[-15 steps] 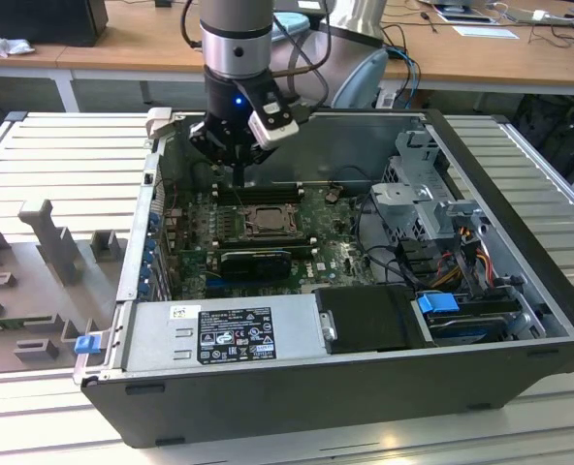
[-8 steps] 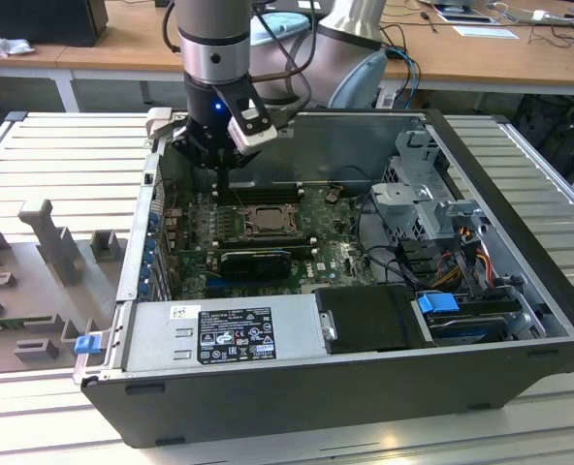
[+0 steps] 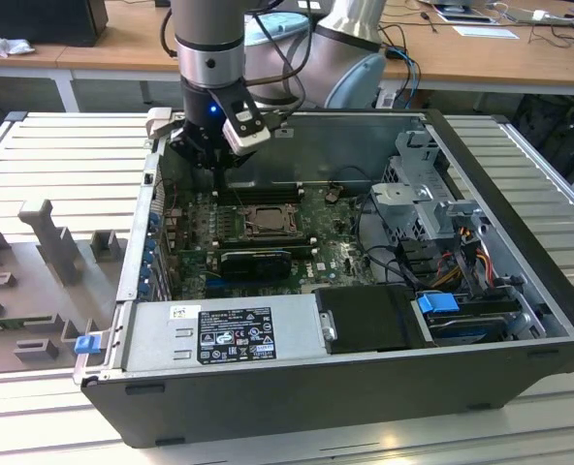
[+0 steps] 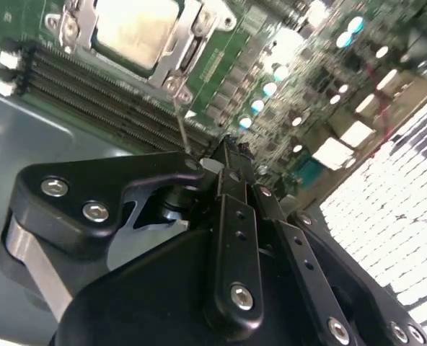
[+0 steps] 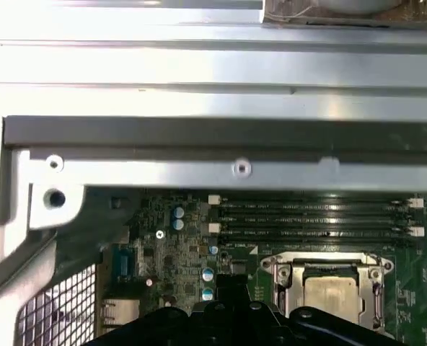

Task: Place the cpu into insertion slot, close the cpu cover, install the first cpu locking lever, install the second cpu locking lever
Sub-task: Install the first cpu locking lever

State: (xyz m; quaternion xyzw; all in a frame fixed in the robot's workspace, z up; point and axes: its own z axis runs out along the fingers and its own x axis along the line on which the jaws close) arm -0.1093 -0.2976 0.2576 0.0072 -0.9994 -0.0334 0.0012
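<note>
Sitting in the insertion slot (image 5: pixel 327 294), the cpu (image 4: pixel 138 30) is placed and the cpu cover (image 4: pixel 172 63) looks closed. The gripper (image 4: pixel 231 155), fingers together and empty, hovers near a thin locking lever (image 4: pixel 179 122); whether either lever is latched I cannot tell.

light: bright overhead | glare: case rail (image 5: pixel 213 65) | focus: soft

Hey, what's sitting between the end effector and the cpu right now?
In the second wrist view, long dark memory slots run between the end effector and the cpu, which sits in its socket under the cpu cover.
</note>
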